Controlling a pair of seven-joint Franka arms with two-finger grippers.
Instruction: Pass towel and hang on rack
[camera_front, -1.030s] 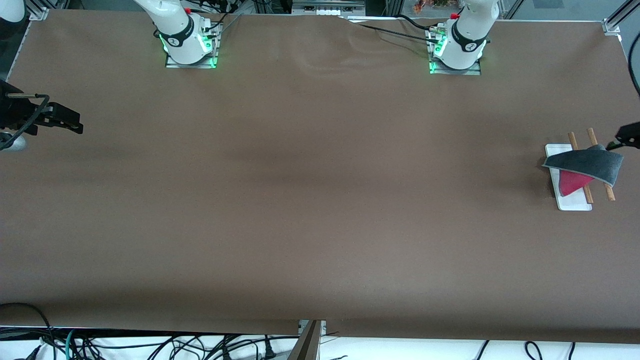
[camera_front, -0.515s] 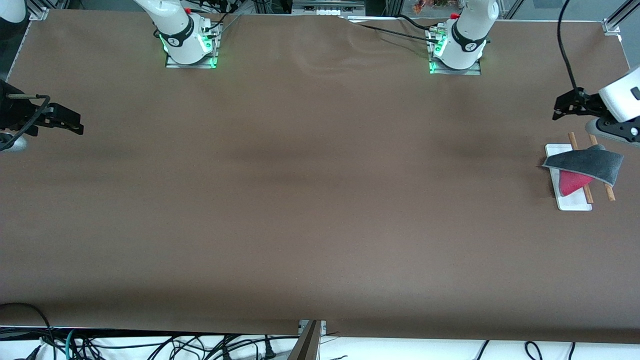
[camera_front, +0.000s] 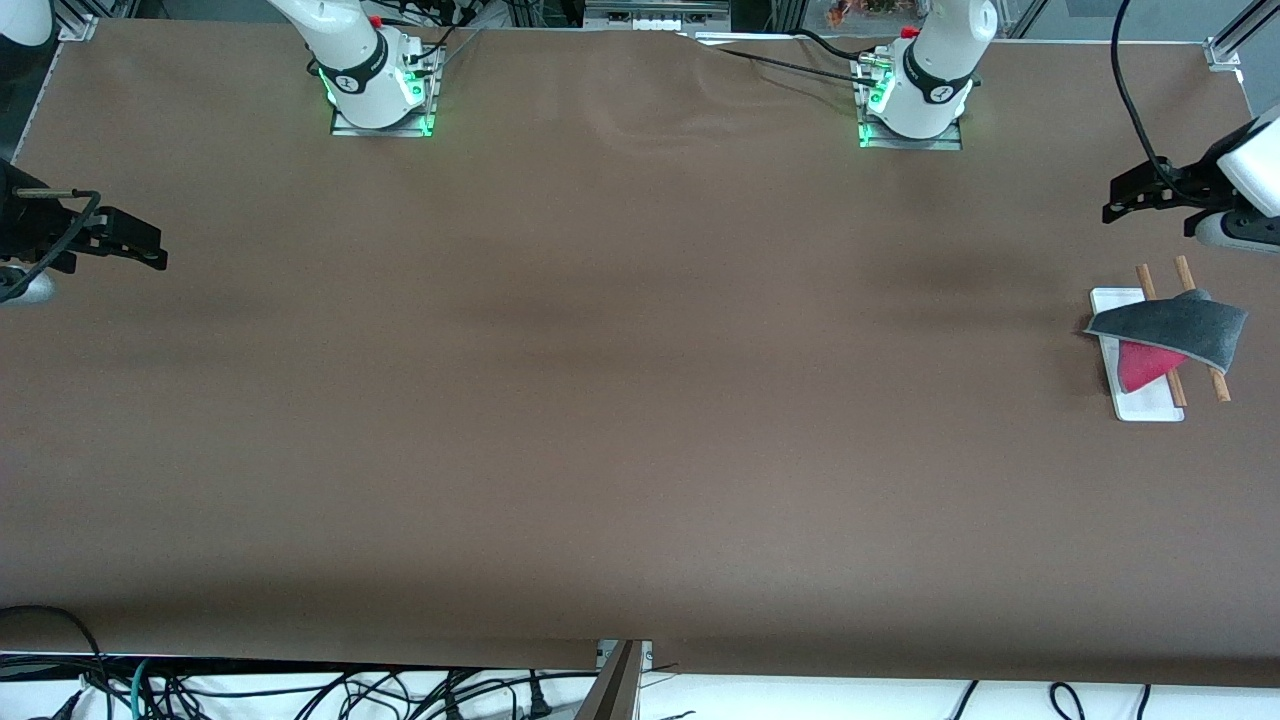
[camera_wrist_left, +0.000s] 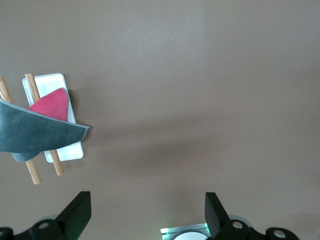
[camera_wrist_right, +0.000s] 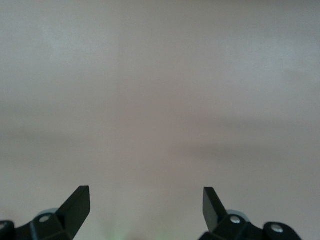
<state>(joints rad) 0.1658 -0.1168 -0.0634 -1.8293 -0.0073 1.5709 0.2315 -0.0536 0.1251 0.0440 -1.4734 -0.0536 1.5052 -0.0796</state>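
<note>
The towel (camera_front: 1175, 330) drapes over the rack (camera_front: 1140, 400) at the left arm's end of the table. It looks light and limp (pinch an edge). The left gripper (camera_front: 1135, 195) hangs spread and empty near the rack; the right gripper (camera_front: 125, 240) waits spread, empty.

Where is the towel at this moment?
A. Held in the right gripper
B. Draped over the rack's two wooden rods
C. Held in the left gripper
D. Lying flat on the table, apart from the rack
B: the towel lies across both rods of the rack, and no gripper touches it.
</note>
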